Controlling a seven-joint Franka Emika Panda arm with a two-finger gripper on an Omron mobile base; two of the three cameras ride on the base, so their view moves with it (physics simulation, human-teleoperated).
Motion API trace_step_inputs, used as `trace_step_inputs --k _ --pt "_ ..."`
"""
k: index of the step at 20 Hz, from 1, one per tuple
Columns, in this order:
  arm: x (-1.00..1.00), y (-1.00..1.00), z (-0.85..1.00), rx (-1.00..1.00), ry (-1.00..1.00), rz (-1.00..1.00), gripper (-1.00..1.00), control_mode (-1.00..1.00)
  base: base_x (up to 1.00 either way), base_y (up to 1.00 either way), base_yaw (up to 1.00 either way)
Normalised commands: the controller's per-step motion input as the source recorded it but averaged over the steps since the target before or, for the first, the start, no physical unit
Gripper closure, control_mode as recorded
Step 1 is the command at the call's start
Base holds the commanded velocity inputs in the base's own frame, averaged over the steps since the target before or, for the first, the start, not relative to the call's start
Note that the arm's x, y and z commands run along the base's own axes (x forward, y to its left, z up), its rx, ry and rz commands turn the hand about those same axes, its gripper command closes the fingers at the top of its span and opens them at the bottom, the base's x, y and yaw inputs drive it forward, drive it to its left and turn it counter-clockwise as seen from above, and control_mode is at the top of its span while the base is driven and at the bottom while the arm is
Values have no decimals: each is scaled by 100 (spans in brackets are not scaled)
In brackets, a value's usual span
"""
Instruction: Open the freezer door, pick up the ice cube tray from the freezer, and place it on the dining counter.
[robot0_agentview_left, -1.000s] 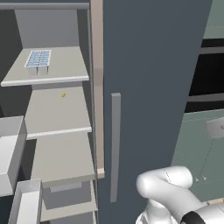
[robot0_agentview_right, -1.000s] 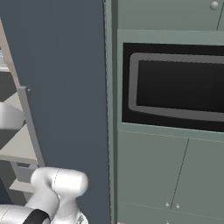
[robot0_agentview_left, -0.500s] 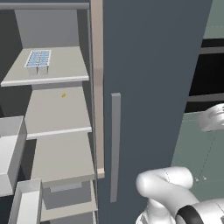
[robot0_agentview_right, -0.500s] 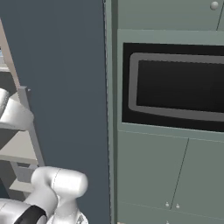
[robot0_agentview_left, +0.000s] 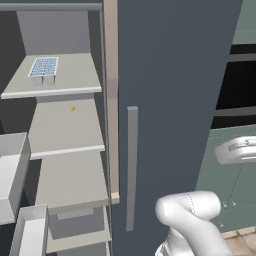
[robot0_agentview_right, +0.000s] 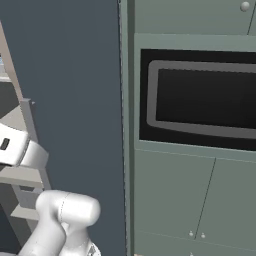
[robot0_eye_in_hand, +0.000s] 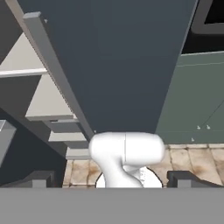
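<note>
Likely light, rigid and slick, the ice cube tray (robot0_agentview_left: 44, 67) on the freezer's (robot0_agentview_left: 65, 125) top shelf suits an edge pinch; gripper (robot0_eye_in_hand: 109, 178) jaws spread.

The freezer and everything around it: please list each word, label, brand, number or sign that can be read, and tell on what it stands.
None can be read: the freezer shelves, the ice cube tray, the shut slate-grey door and the dark oven window all bear no text.
</note>
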Motion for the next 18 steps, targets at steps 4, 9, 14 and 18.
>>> trace_step_inputs --k 4,9,14,18 --pt "0 16 -5 0 0 0 -100 -100 0 0 0" --pt "0 2 0 0 0 1 -100 -100 0 0 0" --pt "0 0 0 -1 0 1 -100 -100 0 0 0" --pt "0 0 0 -4 0 0 -100 -100 0 0 0"
